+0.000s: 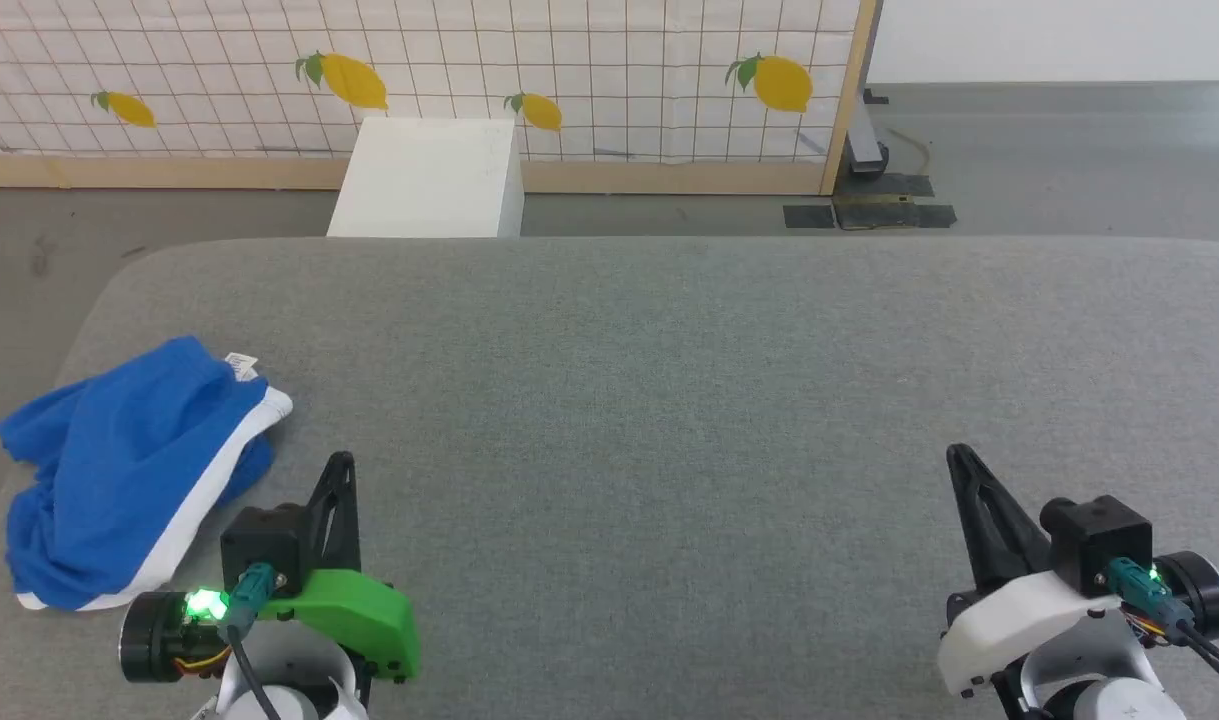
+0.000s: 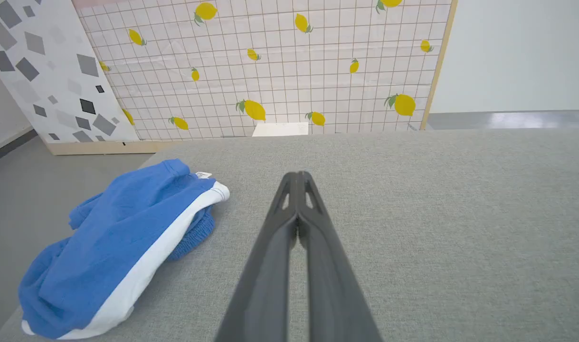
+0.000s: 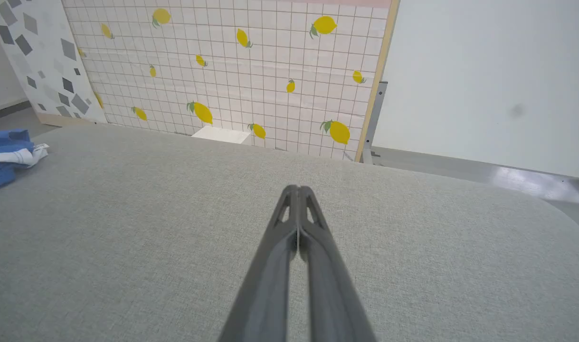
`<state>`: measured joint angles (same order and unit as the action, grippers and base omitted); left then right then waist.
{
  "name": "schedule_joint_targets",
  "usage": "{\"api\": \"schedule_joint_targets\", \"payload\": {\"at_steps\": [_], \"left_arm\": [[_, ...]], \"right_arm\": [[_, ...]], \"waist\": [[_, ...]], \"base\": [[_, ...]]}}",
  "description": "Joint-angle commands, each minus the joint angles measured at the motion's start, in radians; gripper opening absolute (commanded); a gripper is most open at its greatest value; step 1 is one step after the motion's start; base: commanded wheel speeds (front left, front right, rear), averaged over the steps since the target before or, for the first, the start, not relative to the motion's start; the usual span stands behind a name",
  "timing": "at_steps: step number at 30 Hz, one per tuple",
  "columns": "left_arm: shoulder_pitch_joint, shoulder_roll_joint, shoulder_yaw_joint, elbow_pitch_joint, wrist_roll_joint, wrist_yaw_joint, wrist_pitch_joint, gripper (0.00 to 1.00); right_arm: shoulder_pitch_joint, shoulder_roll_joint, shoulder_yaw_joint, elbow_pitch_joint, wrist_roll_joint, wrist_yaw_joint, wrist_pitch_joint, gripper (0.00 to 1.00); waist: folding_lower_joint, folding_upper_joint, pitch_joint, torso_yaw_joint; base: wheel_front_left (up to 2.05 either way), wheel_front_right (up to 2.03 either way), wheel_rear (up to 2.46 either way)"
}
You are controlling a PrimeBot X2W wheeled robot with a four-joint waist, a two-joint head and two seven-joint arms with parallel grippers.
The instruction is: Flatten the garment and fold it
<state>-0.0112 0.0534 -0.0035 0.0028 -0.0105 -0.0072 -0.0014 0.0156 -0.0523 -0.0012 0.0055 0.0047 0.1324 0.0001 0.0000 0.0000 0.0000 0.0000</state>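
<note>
Royal-blue fabric garment (image 1: 119, 460) lay crumpled at the grey worktop's (image 1: 669, 400) left edge. Left tool (image 1: 341, 464) and right tool (image 1: 959, 456) sat closed, empty; flattening probably needed them opened first.

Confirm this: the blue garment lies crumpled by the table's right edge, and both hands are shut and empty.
Not right. The garment lies crumpled by the left edge of the table, beside the left hand, as the head view shows. The rest stands: the left hand and the right hand are both shut and empty.
</note>
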Motion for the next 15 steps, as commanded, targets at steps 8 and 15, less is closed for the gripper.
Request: {"api": "schedule_joint_targets", "payload": {"at_steps": [8,15], "left_arm": [[0.011,-0.003,0.004,-0.003,0.01,0.007,0.001,0.0],[0.011,-0.003,0.004,-0.003,0.01,0.007,0.001,0.0]], "right_arm": [[-0.016,0.002,0.001,-0.005,-0.005,-0.002,0.0,0.0],[-0.016,0.002,0.001,-0.005,-0.005,-0.002,0.0,0.0]], "waist": [[0.0,0.0,0.0,0.0],[0.0,0.0,0.0,0.0]], "base": [[0.0,0.0,0.0],[0.0,0.0,0.0]]}}
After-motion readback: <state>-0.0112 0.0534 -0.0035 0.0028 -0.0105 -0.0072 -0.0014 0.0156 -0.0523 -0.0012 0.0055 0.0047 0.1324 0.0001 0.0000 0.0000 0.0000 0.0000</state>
